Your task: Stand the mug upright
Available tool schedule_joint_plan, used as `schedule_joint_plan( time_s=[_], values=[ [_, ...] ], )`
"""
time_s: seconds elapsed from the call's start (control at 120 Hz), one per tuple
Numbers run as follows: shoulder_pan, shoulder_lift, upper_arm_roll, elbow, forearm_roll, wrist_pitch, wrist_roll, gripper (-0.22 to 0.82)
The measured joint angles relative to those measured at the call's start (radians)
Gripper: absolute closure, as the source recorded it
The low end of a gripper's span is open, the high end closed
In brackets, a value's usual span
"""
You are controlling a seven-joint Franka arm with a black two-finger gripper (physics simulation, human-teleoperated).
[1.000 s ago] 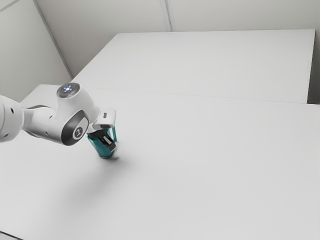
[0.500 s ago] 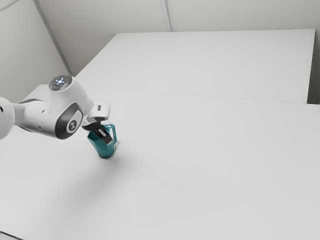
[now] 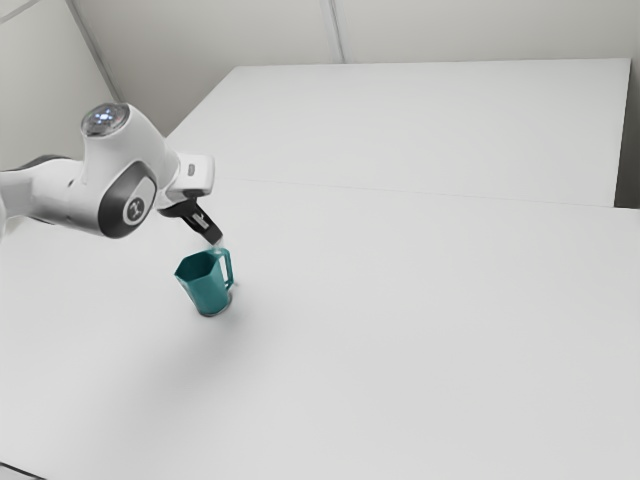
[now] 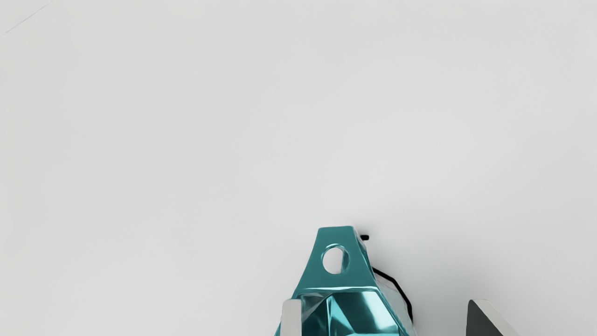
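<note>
Hovering over the upright mug (image 3: 207, 289), gripper (image 3: 215, 238) spread

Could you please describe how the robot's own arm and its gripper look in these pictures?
The arm is white with rounded joints and dark grey bands. One joint bears a round dark disc with a white emblem; another has a glossy dark cap with small bluish-white lights. The gripper is black, with pale patches on its fingers.

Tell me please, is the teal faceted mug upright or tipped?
Upright: in the exterior view, the teal faceted mug stands base down on the white table, its open mouth facing up.
</note>
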Motion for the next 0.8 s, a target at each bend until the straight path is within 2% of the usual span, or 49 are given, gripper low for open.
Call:
schedule_joint_plan(
  time_s=[0.083,0.208,0.45,0.675,0.8],
  values=[
    [-0.007,0.005,-0.001,0.067,-0.021,-0.067,-0.007,0.25],
    [-0.022,0.036,-0.003,0.221,-0.051,-0.24,-0.036,0.18],
    [-0.036,0.172,-0.001,0.487,-0.123,-0.575,-0.108,0.06],
    [-0.082,0.206,0.033,0.54,-0.156,-0.749,-0.167,0.02],
    [-0.071,0.218,0.049,0.552,-0.17,-0.805,-0.195,0.01]
  ],
)
